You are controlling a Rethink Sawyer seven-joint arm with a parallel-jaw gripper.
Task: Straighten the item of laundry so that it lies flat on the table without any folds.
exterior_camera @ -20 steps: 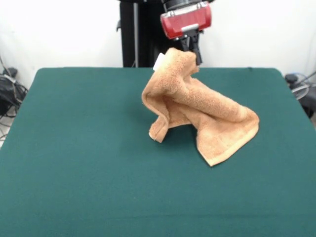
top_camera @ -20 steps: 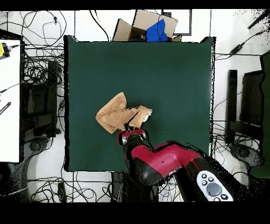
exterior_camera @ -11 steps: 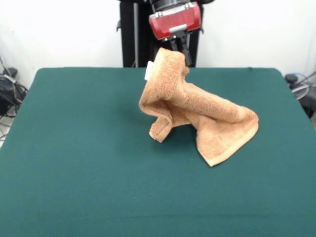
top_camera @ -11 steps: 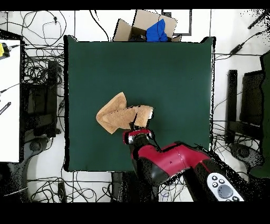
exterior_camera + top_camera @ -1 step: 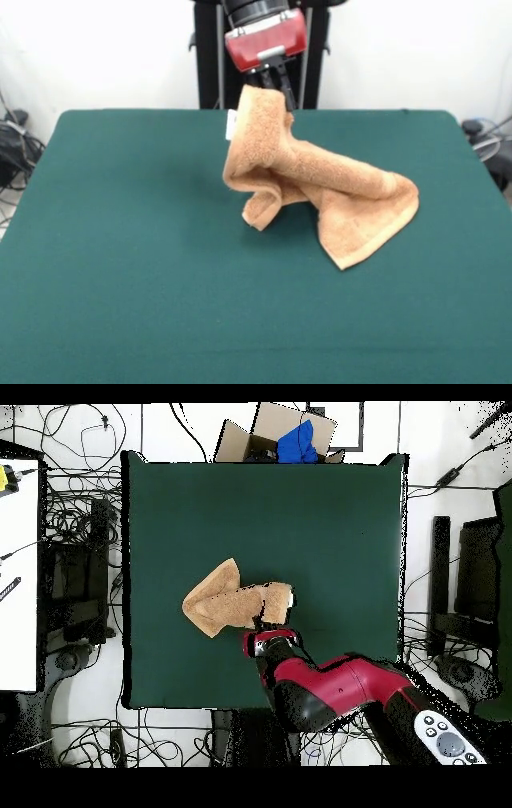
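**Towel Raised at One Corner**

Near end of towel (image 5: pixel 356 212) resting on table (image 5: pixel 120 280), right of centre, folded and bunched. Far corner lifted, with white tag (image 5: pixel 231 125) beside it. Gripper (image 5: pixel 274 86) clamped on that raised corner, above table.

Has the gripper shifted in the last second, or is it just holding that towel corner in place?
Yes. In the front view the gripper has slid left against the black pedestal, carrying the towel corner with it.

No legible text or labels.
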